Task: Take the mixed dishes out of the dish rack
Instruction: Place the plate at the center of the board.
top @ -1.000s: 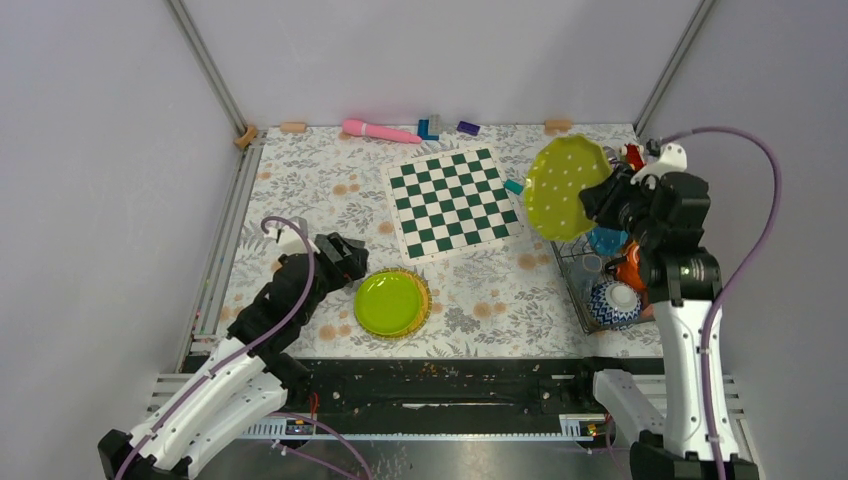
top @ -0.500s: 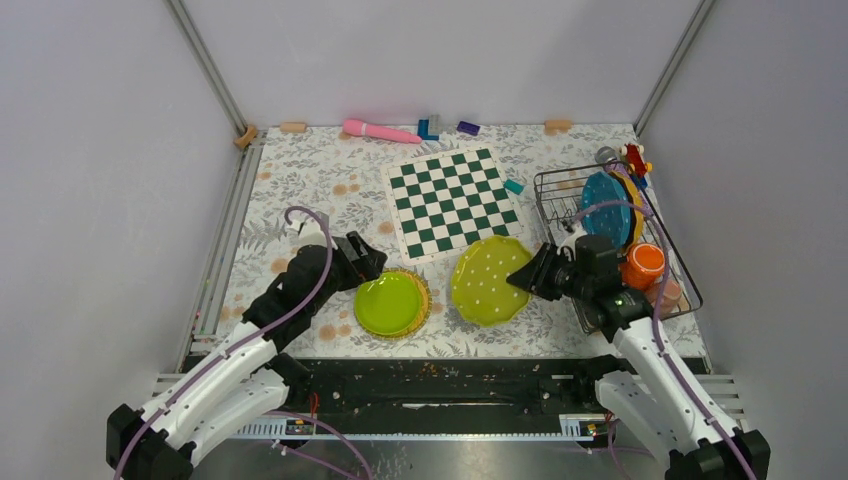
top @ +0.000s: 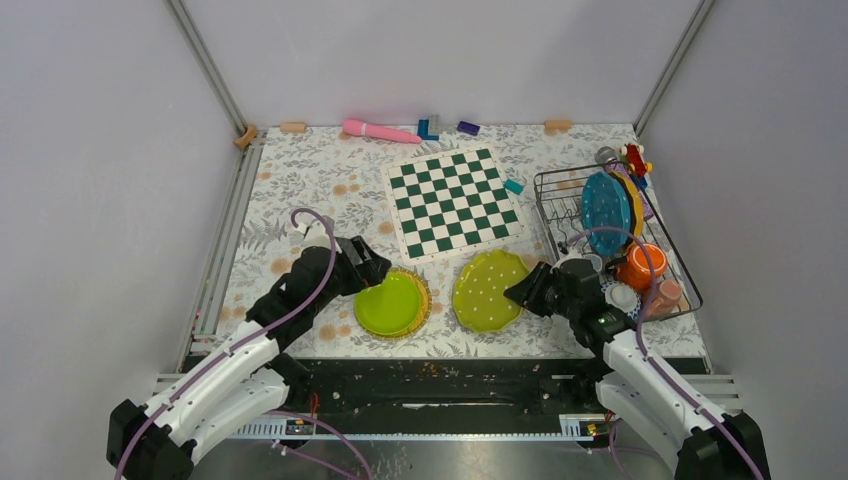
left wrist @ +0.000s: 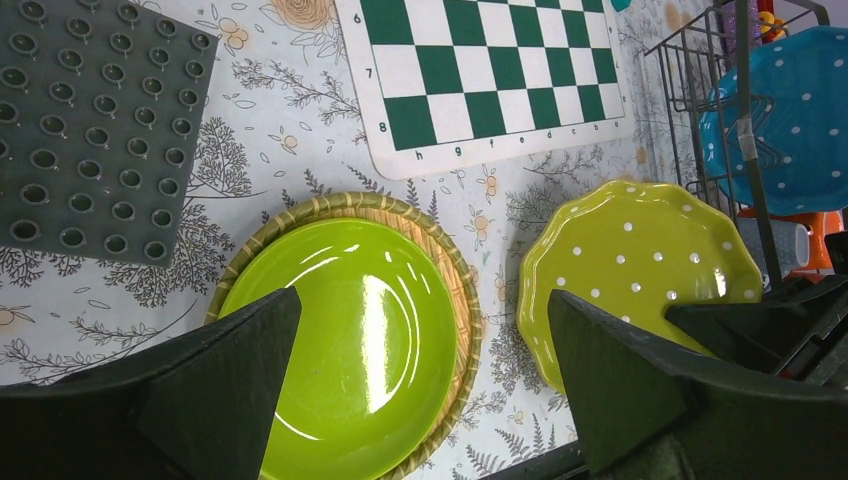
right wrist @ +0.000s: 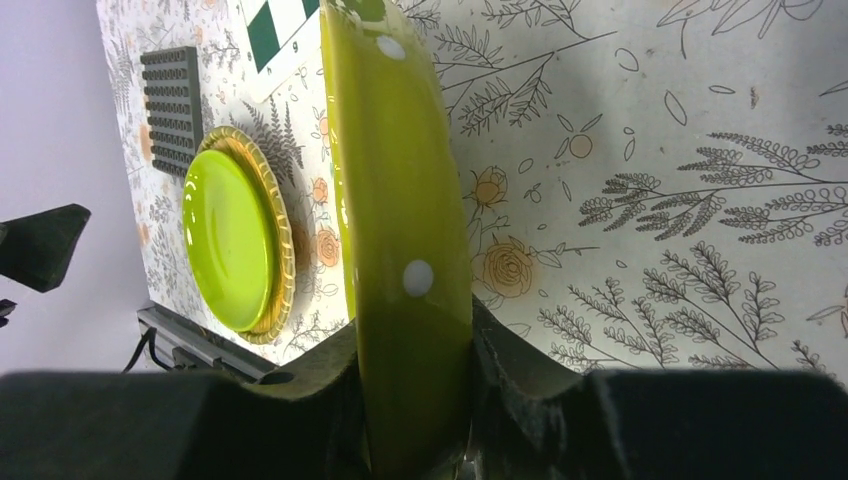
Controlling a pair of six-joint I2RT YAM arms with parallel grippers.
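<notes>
My right gripper [top: 525, 292] is shut on the rim of a yellow-green white-dotted scalloped plate [top: 487, 290], held low and nearly flat over the table; the right wrist view shows both pads clamping the plate [right wrist: 400, 200] edge-on. A lime-green plate [top: 390, 303] lies on a woven mat just left of it. My left gripper [top: 372, 275] is open and empty over that plate's left side [left wrist: 350, 340]. The dish rack [top: 560, 180] at the right holds a teal plate [top: 605, 212], an orange cup [top: 640, 265], a pink cup [top: 667, 293] and a white cup [top: 622, 297].
A green-and-white chessboard [top: 455, 200] lies mid-table. A pink tube [top: 378, 130] and small bricks [top: 430, 127] lie by the back wall. A red toy [top: 632, 157] sits behind the rack. A grey studded baseplate [left wrist: 90, 120] lies left of the lime plate.
My right arm brought the dotted plate from above the rack down and left to beside the lime plate. My left gripper moved slightly right toward the lime plate.
</notes>
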